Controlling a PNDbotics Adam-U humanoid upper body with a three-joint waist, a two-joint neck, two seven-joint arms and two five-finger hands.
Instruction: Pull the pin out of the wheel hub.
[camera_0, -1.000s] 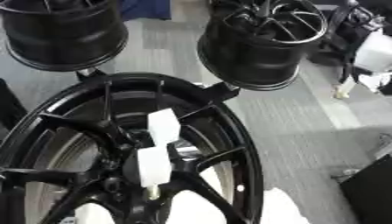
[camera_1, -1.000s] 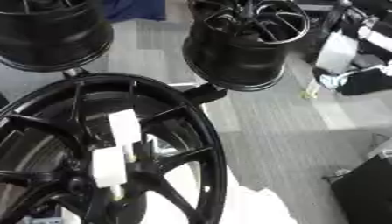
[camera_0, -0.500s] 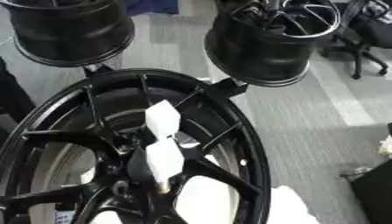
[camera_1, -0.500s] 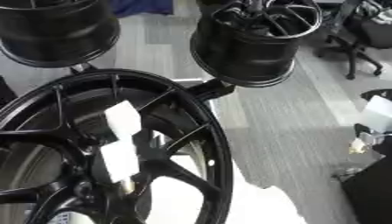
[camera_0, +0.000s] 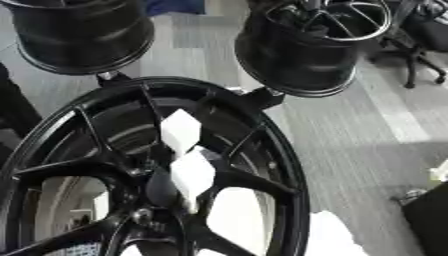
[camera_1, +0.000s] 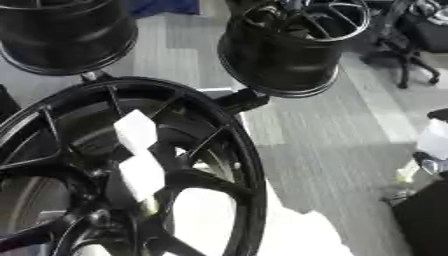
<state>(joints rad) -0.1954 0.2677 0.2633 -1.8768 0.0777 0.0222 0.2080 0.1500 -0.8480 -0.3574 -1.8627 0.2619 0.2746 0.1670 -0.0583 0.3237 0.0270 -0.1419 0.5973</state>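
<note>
Large black wheel hub (camera_0: 249, 181) across the lower left of both views, standing tilted, rim arching from the left edge up under the two far wheels and down the right side. Dark spokes fanning out from a centre low in the frame, pale openings between them.

Two white blocks near that centre: an upper white block (camera_0: 181, 131) set cornerwise over the spokes, and a lower white block (camera_0: 192, 175) just below it, the two touching or nearly so. Cannot tell whether either of them is the pin or part of it. A dark rounded shape just left of the lower block, too blurred to name.

Cannot tell the state of either hand: nothing recognisable as a hand against the black spokes in either view.

Behind the hub, two more black wheels lying with barrels toward the camera: left far wheel (camera_0: 79, 35) at the upper left, right far wheel (camera_0: 302, 55) at the upper middle, thin spokes showing in its open top. A black bracket (camera_0: 262, 97) between the right far wheel and the hub's rim, touching the rim.

Grey striped floor (camera_0: 367, 135) to the right. Office chair (camera_0: 420, 45) at the upper right edge. A white patch (camera_0: 332, 237) low down, just right of the rim.
</note>
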